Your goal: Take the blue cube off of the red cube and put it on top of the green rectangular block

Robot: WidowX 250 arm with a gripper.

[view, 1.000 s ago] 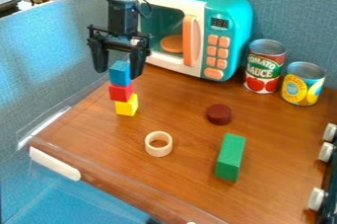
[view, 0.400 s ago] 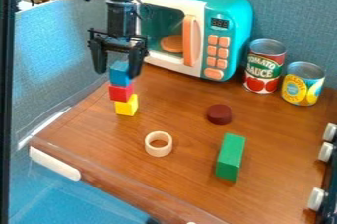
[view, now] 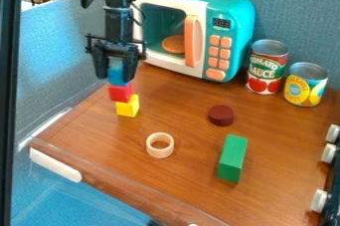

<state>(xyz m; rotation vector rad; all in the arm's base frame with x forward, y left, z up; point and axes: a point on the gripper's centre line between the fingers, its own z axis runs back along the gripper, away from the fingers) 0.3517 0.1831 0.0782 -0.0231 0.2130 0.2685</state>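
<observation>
Now your blue cube [view: 116, 74] has nudged a touch toward the microwave-free side, left in the view, and the red cube [view: 120, 92] under it has shifted slightly too, still above the yellow block [view: 128, 106]. The gripper [view: 117, 77] has narrowed from a wide straddle to about the cube's width, and you seem to have the blue cube pinched in it, resting on the red. That looks like your grasp made; lift straight up, lest you topple the stack, then cross to the green rectangular block [view: 231, 158].
</observation>
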